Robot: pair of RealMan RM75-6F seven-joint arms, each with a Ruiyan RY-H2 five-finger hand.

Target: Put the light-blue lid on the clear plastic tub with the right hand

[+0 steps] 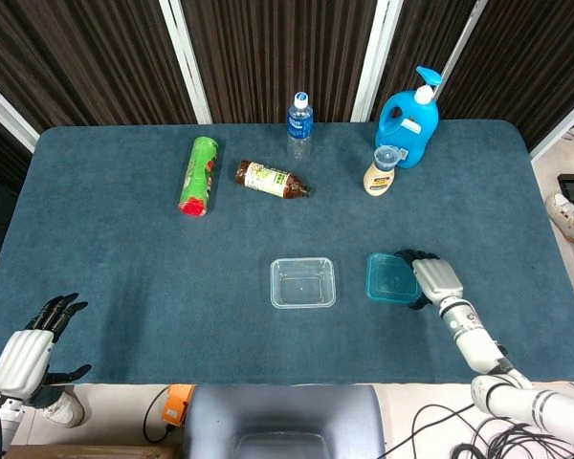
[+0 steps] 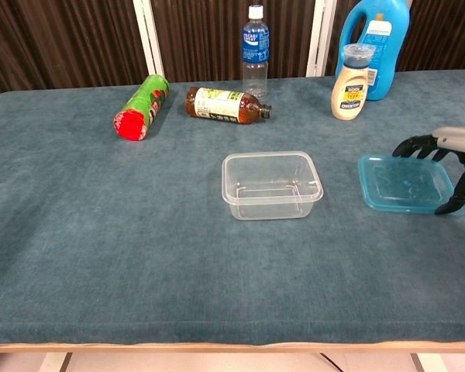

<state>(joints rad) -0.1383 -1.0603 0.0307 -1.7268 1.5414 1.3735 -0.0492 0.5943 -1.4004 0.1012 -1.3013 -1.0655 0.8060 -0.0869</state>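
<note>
The clear plastic tub point(image 1: 302, 282) point(image 2: 271, 186) stands open and empty near the table's middle. To its right lies the light-blue lid point(image 1: 387, 277) point(image 2: 403, 182), its left side raised a little off the cloth. My right hand point(image 1: 435, 279) point(image 2: 449, 159) grips the lid's right edge, fingers over the far side and thumb at the near side. My left hand point(image 1: 29, 349) hangs over the table's front left corner with its fingers apart, holding nothing.
Along the back stand a water bottle point(image 1: 299, 124), a blue detergent jug point(image 1: 408, 120) and a cream sauce bottle point(image 1: 383, 170). A green can point(image 1: 198, 175) and a brown bottle point(image 1: 271, 179) lie on their sides at the back left.
</note>
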